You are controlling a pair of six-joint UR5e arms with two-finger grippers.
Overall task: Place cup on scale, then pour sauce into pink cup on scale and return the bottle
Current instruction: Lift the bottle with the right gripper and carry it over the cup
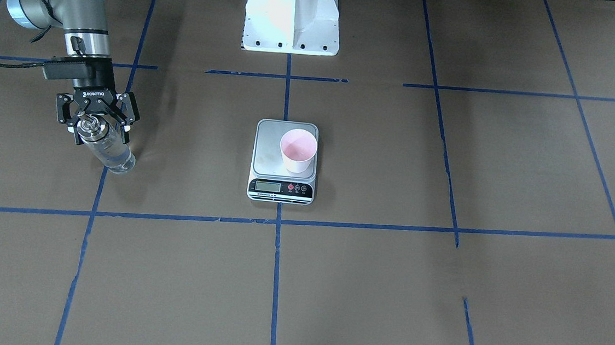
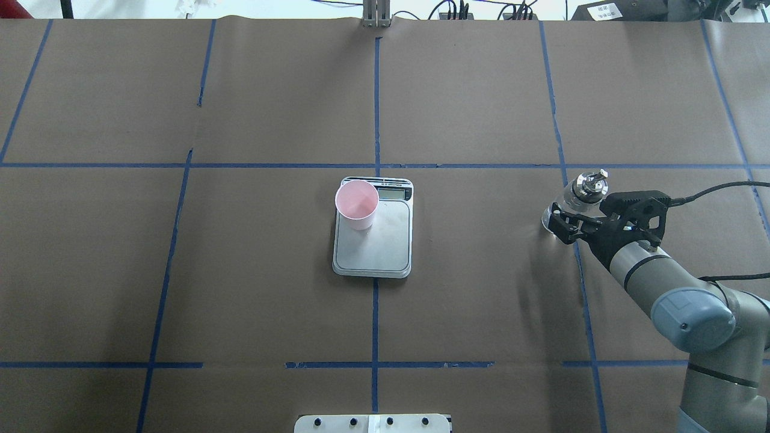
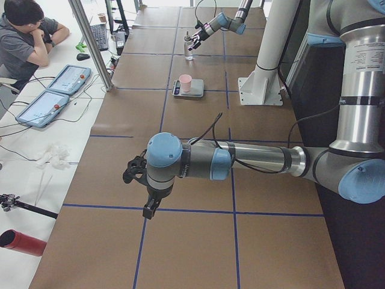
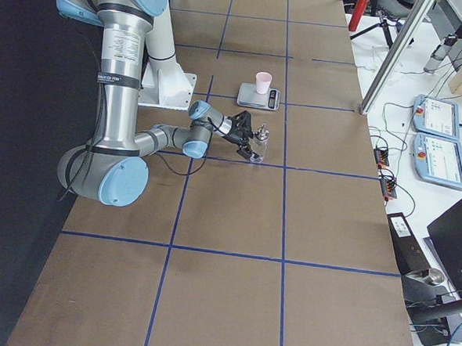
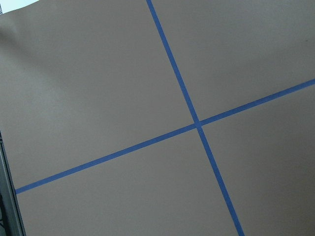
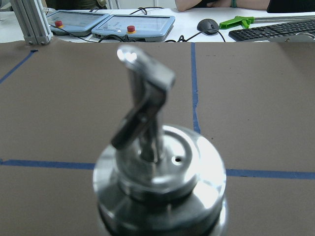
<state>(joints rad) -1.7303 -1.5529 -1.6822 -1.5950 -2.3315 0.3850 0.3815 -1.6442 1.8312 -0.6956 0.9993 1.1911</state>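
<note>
We see the right arm (image 1: 78,17) reaching low over the desk (image 1: 386,288). The right jaws stand spread wide, one finger on each side of the bottle (image 1: 107,148). They grip nothing as far as we can judge: in the front-facing view a slight gap seems to show between one fingertip (image 1: 126,133) and the glass. The bottle stands upright on the desk between those jaws, and its silver pourer cap (image 6: 157,167) sits just under the wrist camera, filling much of that view, with the spout tilted to one side. Well apart from the right jaws, off to their side toward the middle of the desk, lies the scale (image 1: 271,150). The cup (image 1: 298,151) stands upright on its platform, in the corner beside the display strip (image 1: 281,187), pale pink inside. The left arm (image 3: 252,159) is held above the desk far from all of these. The left jaws show only in the side view, so we cannot tell whether they are wide or narrow, and beneath them the wrist camera finds only brown desk and crossing blue tape lines (image 5: 197,123)
</note>
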